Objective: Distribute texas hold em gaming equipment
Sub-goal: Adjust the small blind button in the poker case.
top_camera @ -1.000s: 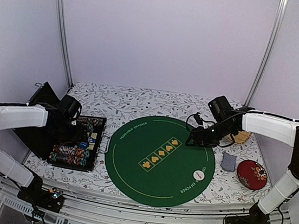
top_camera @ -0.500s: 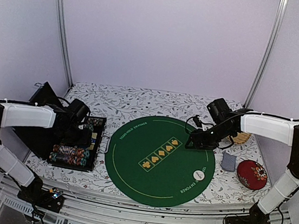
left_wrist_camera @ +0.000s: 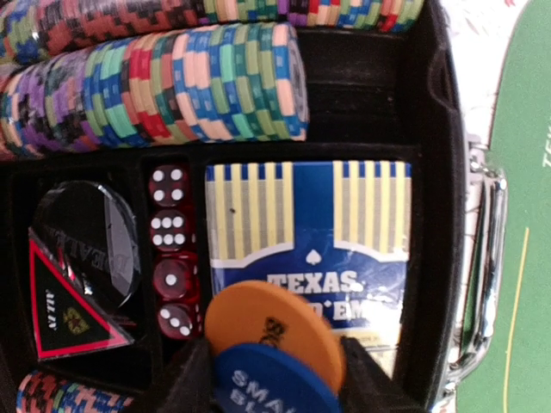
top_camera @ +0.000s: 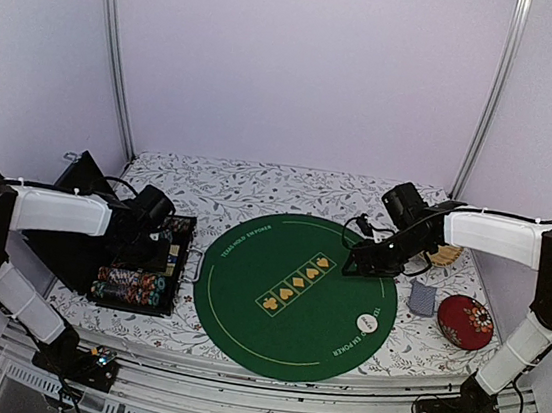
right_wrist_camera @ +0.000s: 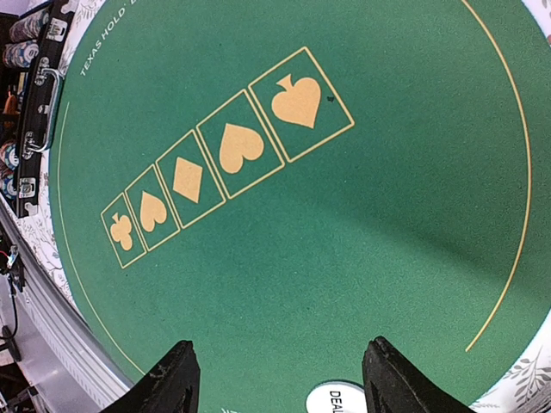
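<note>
My left gripper [left_wrist_camera: 275,379] is over the open black case [top_camera: 179,277], closing on an orange button disc [left_wrist_camera: 271,323] and a blue button disc [left_wrist_camera: 274,389] that overlap between its fingers. Below them lies a blue Texas Hold'em card box [left_wrist_camera: 344,224]. Rows of striped poker chips [left_wrist_camera: 172,86] fill the case; they also show in the top view [top_camera: 128,285]. My right gripper [right_wrist_camera: 277,379] is open and empty above the green mat [right_wrist_camera: 344,215]. A white dealer disc [right_wrist_camera: 338,398] lies on the mat just under it. A grey-blue-backed card stack [top_camera: 423,298] lies right of the mat.
Red dice [left_wrist_camera: 170,249] and a clear dealer tag [left_wrist_camera: 82,258] sit in the case beside the card box. A red round dish [top_camera: 464,321] stands at the right near the cards. A woven item [top_camera: 446,254] lies behind the right arm. The case has a metal handle [left_wrist_camera: 482,258].
My left gripper has shifted a little to the right over the case. My right arm has barely moved.
</note>
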Tool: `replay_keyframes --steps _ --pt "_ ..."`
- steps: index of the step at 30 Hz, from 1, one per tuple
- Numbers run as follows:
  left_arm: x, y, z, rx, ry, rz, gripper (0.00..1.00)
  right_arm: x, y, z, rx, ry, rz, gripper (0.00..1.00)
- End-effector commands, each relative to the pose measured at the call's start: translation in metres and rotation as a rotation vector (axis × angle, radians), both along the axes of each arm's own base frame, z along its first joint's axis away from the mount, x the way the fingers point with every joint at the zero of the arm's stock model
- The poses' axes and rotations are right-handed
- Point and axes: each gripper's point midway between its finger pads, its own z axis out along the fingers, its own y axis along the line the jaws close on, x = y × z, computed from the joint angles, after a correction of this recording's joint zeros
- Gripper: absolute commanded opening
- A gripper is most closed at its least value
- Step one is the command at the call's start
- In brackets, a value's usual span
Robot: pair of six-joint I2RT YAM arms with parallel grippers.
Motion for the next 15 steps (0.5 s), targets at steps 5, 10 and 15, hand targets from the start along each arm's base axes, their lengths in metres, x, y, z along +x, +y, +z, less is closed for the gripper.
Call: replay_keyframes --steps 5,10,15 --pt "-0.004 -0.006 0.009 0.007 0.002 -0.025 0.4 -0.002 0.004 -0.003 0.005 0.0 0.024 0.67" --pt "-0.004 -0.01 0.014 -0.001 -0.004 -0.04 0.38 -0.001 0.004 -0.003 0.003 0.002 0.025 0.67" --pt "-0.003 -0.016 0.019 -0.018 -0.009 -0.056 0.32 0.0 0.004 -0.002 0.001 0.004 0.024 0.66"
